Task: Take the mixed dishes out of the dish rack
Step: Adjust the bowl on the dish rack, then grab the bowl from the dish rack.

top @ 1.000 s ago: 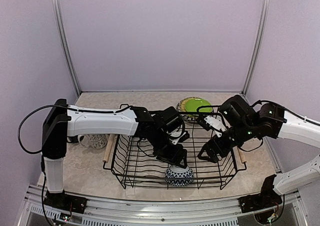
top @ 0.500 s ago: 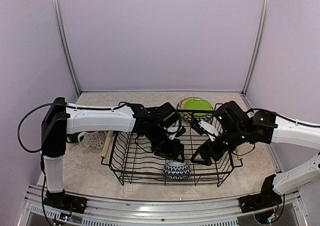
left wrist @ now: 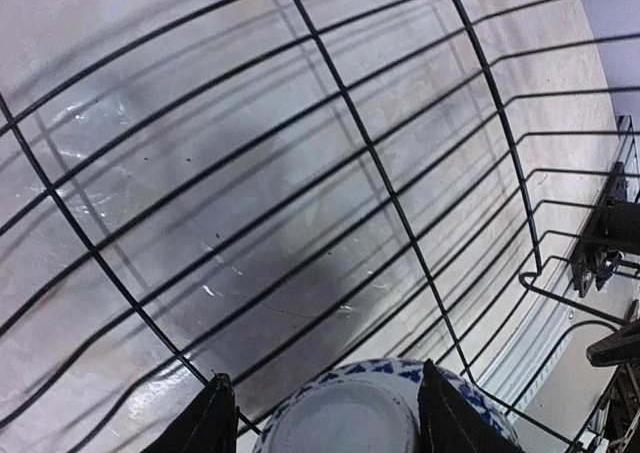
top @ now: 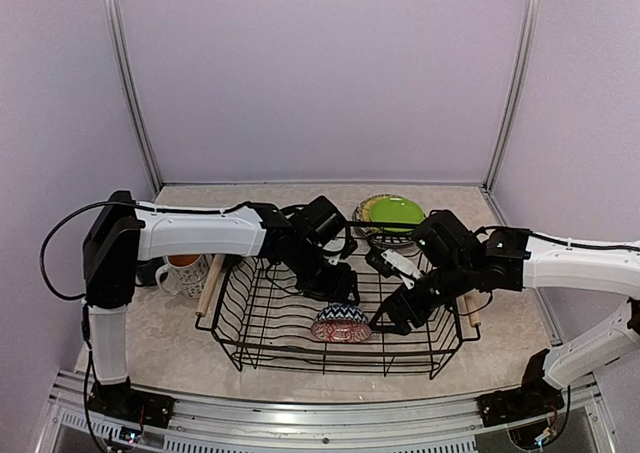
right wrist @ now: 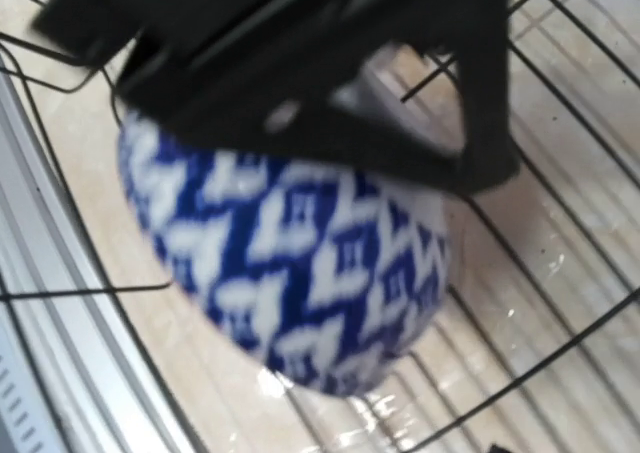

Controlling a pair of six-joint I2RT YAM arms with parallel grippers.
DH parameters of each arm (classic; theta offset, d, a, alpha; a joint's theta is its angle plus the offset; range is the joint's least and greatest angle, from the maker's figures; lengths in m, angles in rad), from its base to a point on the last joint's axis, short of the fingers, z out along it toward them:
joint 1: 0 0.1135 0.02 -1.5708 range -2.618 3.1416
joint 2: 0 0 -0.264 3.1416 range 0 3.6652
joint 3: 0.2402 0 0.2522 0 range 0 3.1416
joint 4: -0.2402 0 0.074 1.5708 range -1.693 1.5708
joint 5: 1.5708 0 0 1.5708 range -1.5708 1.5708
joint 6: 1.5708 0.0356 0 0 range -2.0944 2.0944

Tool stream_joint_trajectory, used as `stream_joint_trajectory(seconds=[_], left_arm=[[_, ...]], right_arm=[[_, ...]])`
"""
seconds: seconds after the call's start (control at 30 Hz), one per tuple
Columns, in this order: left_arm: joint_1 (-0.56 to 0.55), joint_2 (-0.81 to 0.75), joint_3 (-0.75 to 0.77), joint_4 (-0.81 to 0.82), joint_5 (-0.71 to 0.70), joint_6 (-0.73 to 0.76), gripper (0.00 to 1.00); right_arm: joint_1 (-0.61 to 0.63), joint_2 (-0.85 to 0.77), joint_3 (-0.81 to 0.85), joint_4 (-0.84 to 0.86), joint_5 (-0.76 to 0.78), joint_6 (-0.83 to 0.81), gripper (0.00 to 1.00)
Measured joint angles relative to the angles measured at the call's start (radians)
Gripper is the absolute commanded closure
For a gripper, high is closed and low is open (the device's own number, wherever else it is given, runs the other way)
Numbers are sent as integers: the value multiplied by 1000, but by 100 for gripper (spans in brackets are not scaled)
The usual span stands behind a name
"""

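The blue-and-white patterned bowl (top: 341, 324) hangs tipped inside the black wire dish rack (top: 232, 308). It is clamped between the half-spread fingers of the left end effector (top: 339, 296), which reaches down onto it from a long, outstretched arm. A second ago the bowl lay nearer the rack's front rail. The right end effector (top: 386, 319) has since come in low, just beside the bowl's right flank, and it stands partly open.

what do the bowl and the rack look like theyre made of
The bowl looks like glazed ceramic: a blue-and-white pattern with a shiny highlight near its lower edge, though melamine cannot be ruled out. The dish rack appears to be thin metal wire with a black coating, and its handle looks like pale bare wood.
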Motion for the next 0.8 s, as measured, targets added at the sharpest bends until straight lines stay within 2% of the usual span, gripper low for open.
stream_joint_trajectory(seconds=[0.13,0.5,0.63,0.8], left_arm=[[22,7,-10,6,-17,-2,43],[26,23,-15,-3,-30,2,43],[26,26,-15,-14,-33,5,43],[31,27,-15,-16,-34,6,43]], right_arm=[[5,20,0,18,15,-13,18],[61,113,0,112,111,-54,14],[117,116,-18,203,160,-56,15],[200,142,-24,283,296,-59,25]])
